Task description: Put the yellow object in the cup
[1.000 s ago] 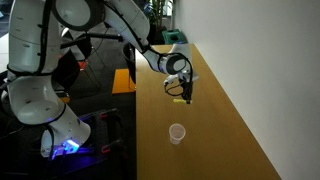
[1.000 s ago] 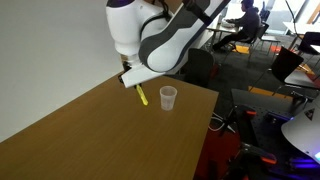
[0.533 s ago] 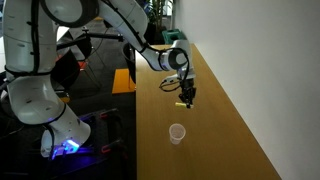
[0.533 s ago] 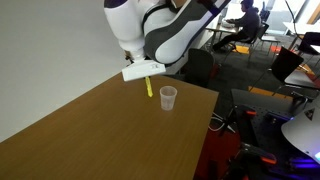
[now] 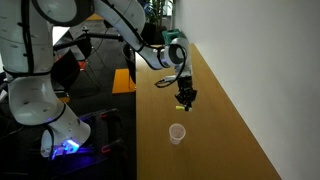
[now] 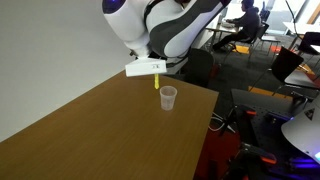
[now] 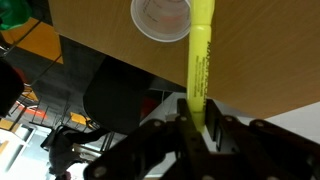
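My gripper point(image 7: 197, 118) is shut on the yellow object point(image 7: 201, 55), a bright yellow stick with print along its side, and holds it above the wooden table point(image 7: 270, 50). In the wrist view the stick reaches up past the right rim of the translucent cup point(image 7: 161, 18). In an exterior view the gripper point(image 5: 184, 101) hangs with the yellow object point(image 5: 181, 105) some way beyond the cup point(image 5: 177, 133). In an exterior view the yellow object point(image 6: 157, 82) hangs just above and left of the cup point(image 6: 168, 97).
The cup stands near the table's edge point(image 6: 205, 125). Beyond that edge are a dark chair point(image 7: 125, 95), an orange patch of floor point(image 5: 123, 81) and office furniture point(image 6: 280, 70). A wall point(image 5: 260, 60) runs along the table's far side.
My gripper has carried the yellow object up and toward the cup; it now hangs closer to the cup than a second ago. The cup has not moved.
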{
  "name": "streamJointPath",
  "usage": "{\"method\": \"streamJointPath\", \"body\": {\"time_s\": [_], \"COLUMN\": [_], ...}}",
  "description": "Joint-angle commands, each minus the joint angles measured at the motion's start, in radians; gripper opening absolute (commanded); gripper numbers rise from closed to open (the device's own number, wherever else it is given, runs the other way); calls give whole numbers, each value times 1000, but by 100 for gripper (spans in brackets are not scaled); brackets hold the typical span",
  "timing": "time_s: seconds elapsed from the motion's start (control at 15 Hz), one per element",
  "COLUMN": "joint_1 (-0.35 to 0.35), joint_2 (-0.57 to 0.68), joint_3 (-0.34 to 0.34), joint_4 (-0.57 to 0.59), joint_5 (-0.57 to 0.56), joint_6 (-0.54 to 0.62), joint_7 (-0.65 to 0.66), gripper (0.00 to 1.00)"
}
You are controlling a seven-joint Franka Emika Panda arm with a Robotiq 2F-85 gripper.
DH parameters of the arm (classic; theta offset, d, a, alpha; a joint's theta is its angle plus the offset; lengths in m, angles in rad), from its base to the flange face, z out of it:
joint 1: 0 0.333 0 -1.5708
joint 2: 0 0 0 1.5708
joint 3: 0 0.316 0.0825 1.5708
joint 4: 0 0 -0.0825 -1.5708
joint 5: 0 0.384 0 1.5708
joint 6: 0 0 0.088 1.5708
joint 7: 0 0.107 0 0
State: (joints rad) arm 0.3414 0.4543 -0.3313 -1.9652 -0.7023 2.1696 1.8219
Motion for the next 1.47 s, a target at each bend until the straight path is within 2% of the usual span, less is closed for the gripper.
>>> {"method": "streamJointPath", "body": {"time_s": [0.0, 0.07, 0.13, 0.4, 0.6, 1.0, 1.4], "joint_1": [-79, -83, -85, -78, -84, -115, -161], "joint_2": [-14, -19, -22, -7, 3, -2, 9], "joint_3": [84, 86, 86, 109, 146, 224, 235], "joint_4": [2, -1, -4, -3, -2, -21, -30], "joint_5": [-37, -38, -38, -142, -214, -223, -231], "joint_6": [-20, -20, -20, -65, -143, -276, -307], "joint_7": [19, 19, 19, 209, 343, 480, 555], "gripper": [21, 21, 5, 5, 5, 5, 5]}}
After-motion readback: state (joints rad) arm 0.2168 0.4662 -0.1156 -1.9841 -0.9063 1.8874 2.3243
